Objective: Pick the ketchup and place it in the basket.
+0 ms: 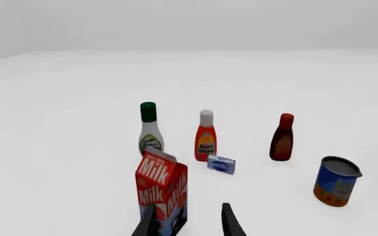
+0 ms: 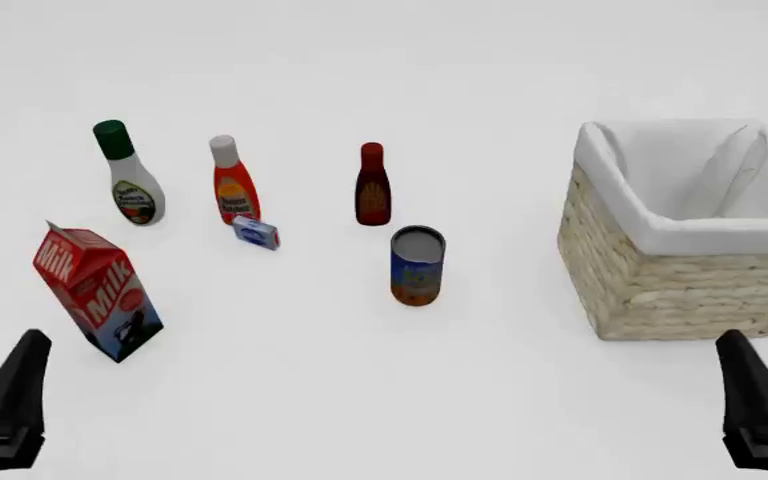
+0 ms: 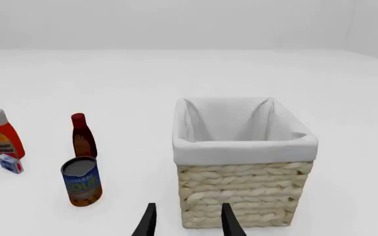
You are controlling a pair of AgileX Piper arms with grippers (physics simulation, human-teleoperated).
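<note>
The ketchup (image 2: 233, 180) stands upright on the white table (image 2: 357, 400), well ahead of the left gripper (image 2: 8, 400) and a little to its right, untouched by either arm. Touching or just in front of its base lies a small blue-and-white box (image 2: 256, 232). A white bottle with a green cap (image 2: 128, 175) stands near it on the side straight ahead of the left gripper, and a dark maroon bottle with a red cap (image 2: 372, 185) stands on its other side, further toward the right gripper (image 2: 762, 405). Nearer the arms than the maroon bottle stands a blue-and-orange can (image 2: 418, 265), upright. A red milk carton (image 2: 97, 290) stands upright, the closest thing to the left gripper, just ahead of its fingers (image 1: 232, 221); in the left wrist view those fingers stand apart with nothing between them. The basket (image 2: 684, 270) sits directly ahead of the right gripper and near it, far across the table from the ketchup, its white lining showing nothing inside. The right gripper's fingers (image 3: 228, 221) are likewise spread and hold nothing. Both grippers hang low at the near edge of the front view.
</note>
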